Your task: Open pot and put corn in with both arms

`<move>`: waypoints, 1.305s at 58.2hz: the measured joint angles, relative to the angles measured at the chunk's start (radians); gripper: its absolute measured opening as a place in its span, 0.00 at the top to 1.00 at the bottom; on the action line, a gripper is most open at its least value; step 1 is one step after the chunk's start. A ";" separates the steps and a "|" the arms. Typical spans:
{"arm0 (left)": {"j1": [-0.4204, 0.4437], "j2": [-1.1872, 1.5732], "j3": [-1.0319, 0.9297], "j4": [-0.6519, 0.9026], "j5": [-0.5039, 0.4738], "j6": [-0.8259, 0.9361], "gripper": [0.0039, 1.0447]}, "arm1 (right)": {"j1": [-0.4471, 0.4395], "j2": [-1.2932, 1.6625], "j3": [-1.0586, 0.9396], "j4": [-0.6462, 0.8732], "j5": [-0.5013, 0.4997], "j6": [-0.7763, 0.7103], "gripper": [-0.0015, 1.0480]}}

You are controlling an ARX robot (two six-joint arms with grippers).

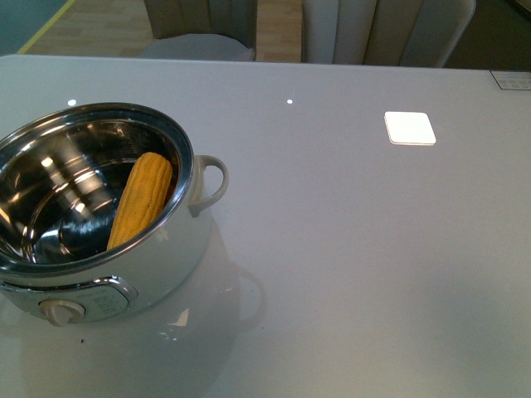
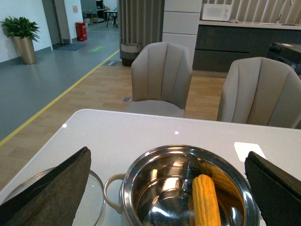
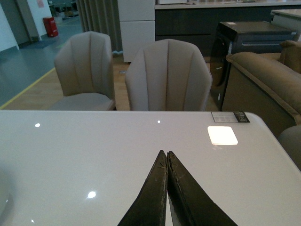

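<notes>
I see the corn point(image 1: 141, 199) already lying inside the open pot point(image 1: 195, 178), leaning on its steel wall; it looks light, stiff and ridged, best gripped mid-cob. The glass lid point(image 2: 96, 188) lies just beside the pot. My left gripper point(image 2: 167, 188) is spread wide over the pot, my right gripper point(image 3: 167, 188) pressed together, empty.

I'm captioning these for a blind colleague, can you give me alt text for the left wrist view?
An open steel pot on a white table holds a yellow corn cob. The left gripper's two dark fingers are spread wide on either side. A glass lid lies beside the pot, with two beige chairs beyond.
</notes>
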 joint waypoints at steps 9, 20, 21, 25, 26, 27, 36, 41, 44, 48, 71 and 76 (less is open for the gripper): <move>0.000 0.000 0.000 0.000 0.000 0.000 0.06 | 0.000 -0.051 0.000 -0.052 0.000 0.000 0.98; 0.000 0.000 0.000 0.000 0.000 0.000 0.06 | 0.000 -0.130 0.000 -0.143 0.001 0.000 0.98; 0.000 0.000 0.000 0.000 0.000 0.000 0.06 | 0.000 -0.143 0.000 -0.164 0.000 0.000 0.98; 0.000 0.000 0.000 0.000 0.000 0.000 0.06 | 0.000 -0.230 0.000 -0.253 0.000 0.000 0.98; 0.000 0.000 0.000 0.000 0.000 0.000 0.06 | 0.000 -0.243 0.000 -0.256 0.000 0.000 0.98; 0.000 0.000 0.000 0.000 0.000 0.000 0.06 | 0.000 -0.248 0.000 -0.257 0.000 0.000 0.98; 0.000 0.000 0.000 0.000 0.000 0.000 0.06 | 0.000 -0.257 0.000 -0.262 0.000 0.000 0.98; 0.000 0.000 0.000 0.000 0.000 0.000 0.06 | 0.000 -0.257 0.000 -0.264 0.000 0.000 0.98; 0.000 0.000 0.000 0.000 0.000 0.000 0.06 | 0.000 -0.258 0.000 -0.264 0.000 0.000 0.98; 0.000 0.000 0.000 0.000 0.000 0.000 0.06 | 0.000 -0.258 0.000 -0.264 0.000 -0.001 0.90; 0.000 0.000 0.000 0.000 0.000 0.000 0.06 | 0.000 -0.259 0.000 -0.264 0.000 -0.001 0.24; 0.000 0.000 0.000 0.000 0.000 0.000 0.06 | 0.000 -0.259 0.000 -0.264 0.000 -0.001 0.09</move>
